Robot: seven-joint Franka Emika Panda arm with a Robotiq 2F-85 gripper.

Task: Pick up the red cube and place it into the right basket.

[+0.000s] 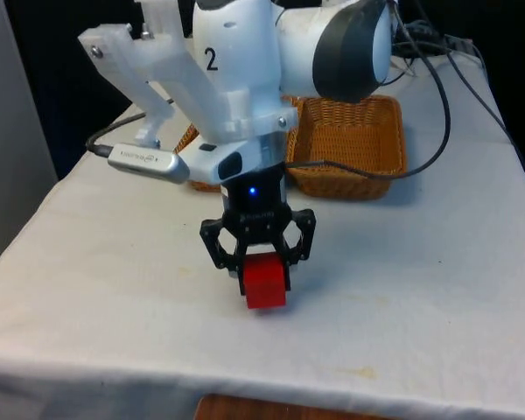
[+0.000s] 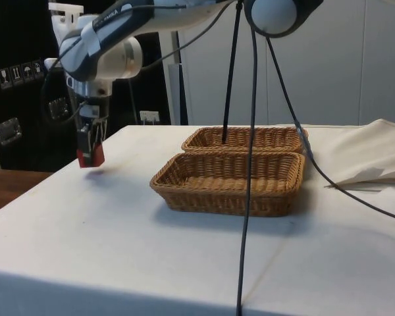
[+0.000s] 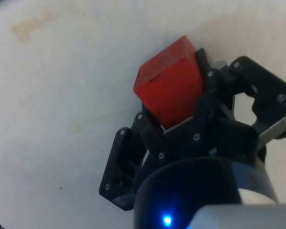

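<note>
The black two-finger gripper (image 1: 261, 262) pinches the small red cube (image 1: 265, 282) above the table (clear of the cloth); carry it level to the shallow wicker basket (image 1: 350, 144).

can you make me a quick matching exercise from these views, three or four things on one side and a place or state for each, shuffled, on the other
Things:
1. red cube
2. gripper
3. two wicker baskets
4. black cable

Places or states:
A. hangs down in front of the baskets in the side view
B. held off the table
C. side by side on the white cloth
D. shut on the cube

Pairs: 1-B, 2-D, 3-C, 4-A
</note>
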